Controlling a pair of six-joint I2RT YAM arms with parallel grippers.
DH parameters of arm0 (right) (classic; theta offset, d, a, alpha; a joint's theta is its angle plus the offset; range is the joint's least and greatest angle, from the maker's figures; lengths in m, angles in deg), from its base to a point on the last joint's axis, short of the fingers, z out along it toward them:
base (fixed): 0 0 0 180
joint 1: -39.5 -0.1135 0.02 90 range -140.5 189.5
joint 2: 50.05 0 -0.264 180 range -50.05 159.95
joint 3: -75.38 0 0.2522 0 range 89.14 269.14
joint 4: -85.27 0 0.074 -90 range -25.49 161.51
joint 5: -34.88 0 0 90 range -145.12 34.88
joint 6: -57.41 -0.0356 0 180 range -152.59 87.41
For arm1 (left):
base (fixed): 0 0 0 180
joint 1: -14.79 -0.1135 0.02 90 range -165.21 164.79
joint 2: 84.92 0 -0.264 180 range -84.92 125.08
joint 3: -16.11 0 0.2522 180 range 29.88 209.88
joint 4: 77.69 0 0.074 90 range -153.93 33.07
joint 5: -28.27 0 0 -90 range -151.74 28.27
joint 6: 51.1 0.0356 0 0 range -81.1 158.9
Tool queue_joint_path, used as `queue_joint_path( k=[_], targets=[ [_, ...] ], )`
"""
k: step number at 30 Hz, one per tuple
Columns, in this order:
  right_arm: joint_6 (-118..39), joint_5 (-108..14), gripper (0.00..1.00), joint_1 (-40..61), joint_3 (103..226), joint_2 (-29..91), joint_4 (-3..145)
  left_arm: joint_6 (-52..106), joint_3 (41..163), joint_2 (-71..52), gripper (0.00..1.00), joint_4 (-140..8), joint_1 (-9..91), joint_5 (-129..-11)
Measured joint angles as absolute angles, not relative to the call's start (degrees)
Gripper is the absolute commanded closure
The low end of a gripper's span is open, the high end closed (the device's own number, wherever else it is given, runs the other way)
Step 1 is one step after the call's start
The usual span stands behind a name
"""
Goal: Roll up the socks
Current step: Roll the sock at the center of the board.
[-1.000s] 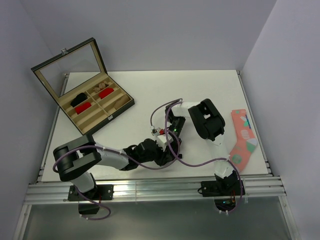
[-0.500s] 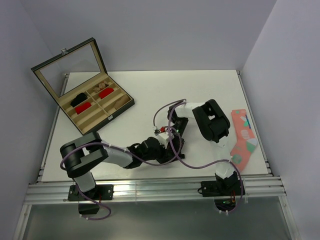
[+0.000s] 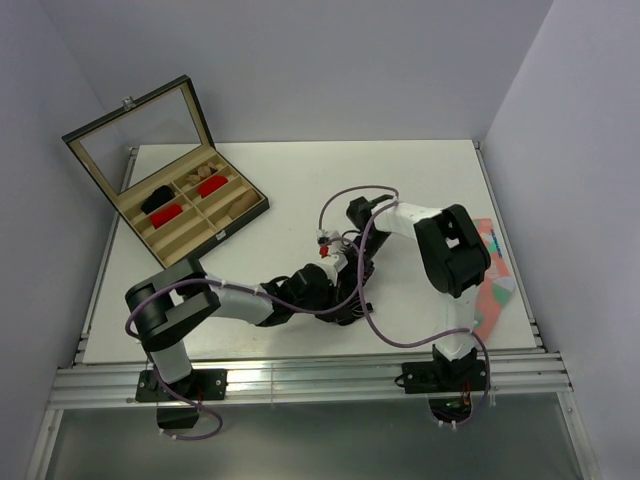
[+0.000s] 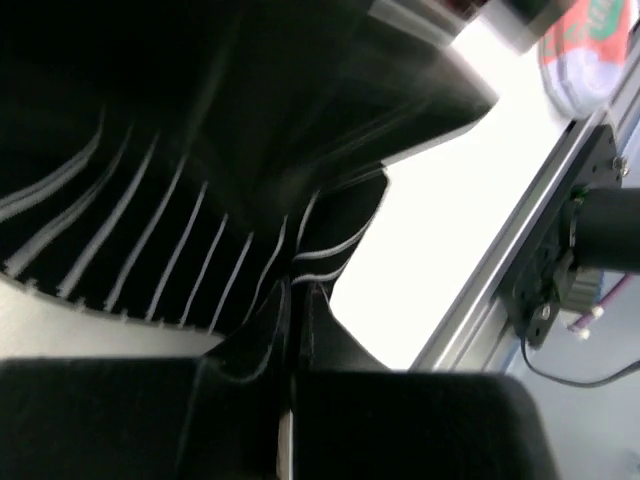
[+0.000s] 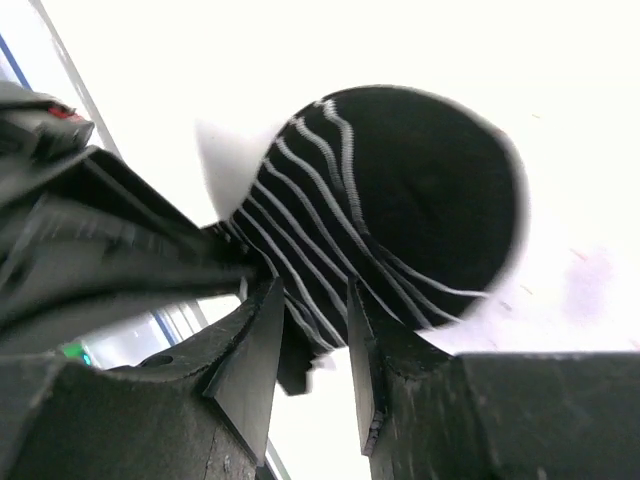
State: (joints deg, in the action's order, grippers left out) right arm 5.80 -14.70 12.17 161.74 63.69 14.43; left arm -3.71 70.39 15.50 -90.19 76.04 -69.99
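With the right gripper (image 5: 312, 340) jaws parted loosely astride its edge, only the left gripper (image 4: 295, 330) jaws are clenched on the black striped sock (image 5: 400, 190), so any roll could slump or drag. It lies mid-tabletop (image 3: 300, 180), towards the near edge. Its length seems to run from the rounded end towards the left jaws.

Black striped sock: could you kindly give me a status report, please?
Left claw shut on black striped sock. Right claw open, astride its edge. Pink patterned sock lies apart, far right.

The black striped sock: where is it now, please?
In the right wrist view, the black striped sock lies front-centre on the table, pinched by the left gripper.
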Motion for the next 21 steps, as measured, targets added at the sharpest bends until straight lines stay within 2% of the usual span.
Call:
queue_joint_path(
  k=[13,21],
  targets=[
    [2.92,-12.10,0.59,25.39,159.53,52.12,20.94,-10.72,71.52,15.61,1.00,-82.32,70.58,-80.30],
    [5.89,-15.03,0.60,27.14,151.25,42.46,25.14,-11.07,77.03,18.02,1.00,-72.00,65.72,-88.17]
  ],
)
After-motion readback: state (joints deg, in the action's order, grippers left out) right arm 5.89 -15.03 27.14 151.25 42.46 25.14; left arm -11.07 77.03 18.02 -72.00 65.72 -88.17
